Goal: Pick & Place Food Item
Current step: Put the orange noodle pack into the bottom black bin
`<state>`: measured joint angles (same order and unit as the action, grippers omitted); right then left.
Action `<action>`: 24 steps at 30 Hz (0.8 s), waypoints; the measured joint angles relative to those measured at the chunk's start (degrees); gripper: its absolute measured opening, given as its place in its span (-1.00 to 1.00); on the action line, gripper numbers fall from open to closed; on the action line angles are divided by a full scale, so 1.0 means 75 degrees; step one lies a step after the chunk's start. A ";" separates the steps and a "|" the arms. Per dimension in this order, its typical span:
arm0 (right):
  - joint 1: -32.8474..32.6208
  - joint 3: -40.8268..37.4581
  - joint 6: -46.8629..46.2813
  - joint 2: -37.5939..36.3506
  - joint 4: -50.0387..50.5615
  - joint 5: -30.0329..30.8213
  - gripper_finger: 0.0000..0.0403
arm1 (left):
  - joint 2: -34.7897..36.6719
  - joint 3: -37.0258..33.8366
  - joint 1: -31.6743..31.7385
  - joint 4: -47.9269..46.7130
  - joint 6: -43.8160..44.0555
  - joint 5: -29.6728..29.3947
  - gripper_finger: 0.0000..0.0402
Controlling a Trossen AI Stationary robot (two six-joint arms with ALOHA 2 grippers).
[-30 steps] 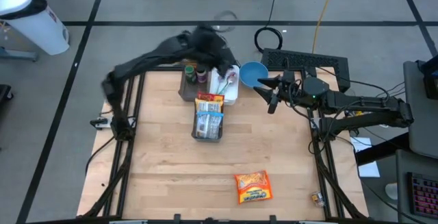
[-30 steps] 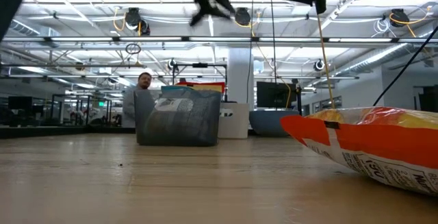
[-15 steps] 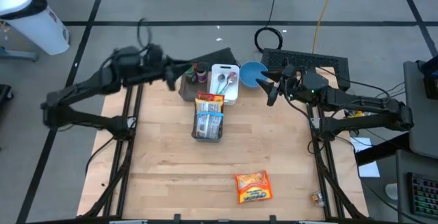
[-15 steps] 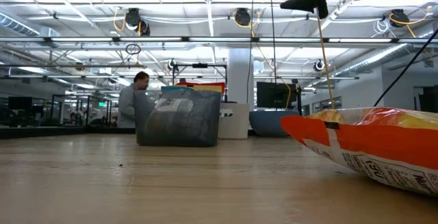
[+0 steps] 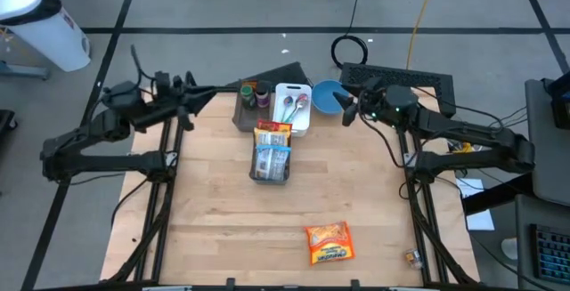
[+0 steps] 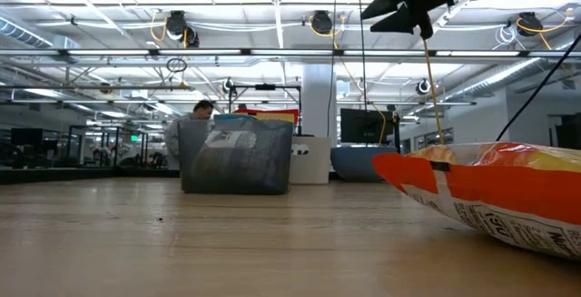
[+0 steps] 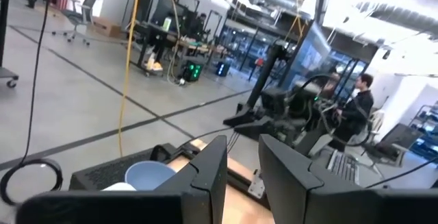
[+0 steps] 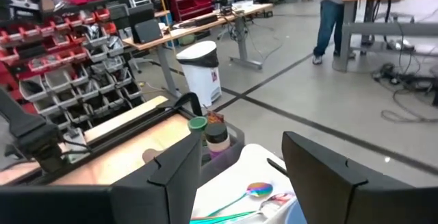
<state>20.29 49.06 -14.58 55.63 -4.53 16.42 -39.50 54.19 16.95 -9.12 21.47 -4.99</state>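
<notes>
An orange snack bag [image 5: 328, 243] lies flat on the wooden table near its front edge, large in the low view [image 6: 490, 193]. A grey mesh basket [image 5: 271, 173] with upright snack packets stands at the table's middle. My left gripper [image 5: 203, 95] hovers level over the table's far left corner, open with nothing between its fingers [image 7: 243, 162]. My right gripper [image 5: 343, 111] hovers level by the far right corner, beside a blue bowl [image 5: 326, 93], also open and empty [image 8: 239, 162]. Both are high above the table and far from the bag.
At the far edge stand a grey bin with bottles [image 5: 249, 97], a white tray with spoons [image 5: 292, 109] and the blue bowl. A small object [image 5: 412, 258] lies at the near right corner. Bare wood lies between basket and bag. A person [image 6: 195, 120] moves in the room behind.
My left arm has swung back from above the bins at the far middle toward the table's left edge and has tipped up to point level. My right gripper has drifted a little toward the far edge and the blue bowl. No object has moved.
</notes>
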 joint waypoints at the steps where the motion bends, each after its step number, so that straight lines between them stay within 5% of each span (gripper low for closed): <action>1: 0.0000 0.0000 -0.0080 0.0047 -0.0038 -0.0002 -0.03 | 0.0008 0.0000 0.0000 0.0026 -0.0012 0.0037 -0.54; 15: -0.0033 0.0000 -0.0025 0.0213 -0.0369 -0.0046 -0.03 | -0.0256 -0.0006 -0.0002 0.0012 -0.0029 0.0053 -0.54; 24: -0.0365 0.0000 -0.0363 0.0213 -0.0523 -0.1013 -0.03 | -0.0339 -0.0009 -0.0001 -0.0020 -0.0030 0.0053 -0.54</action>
<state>17.55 49.06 -17.30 57.23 -8.45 8.82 -42.04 54.13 16.94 -9.28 21.24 -4.59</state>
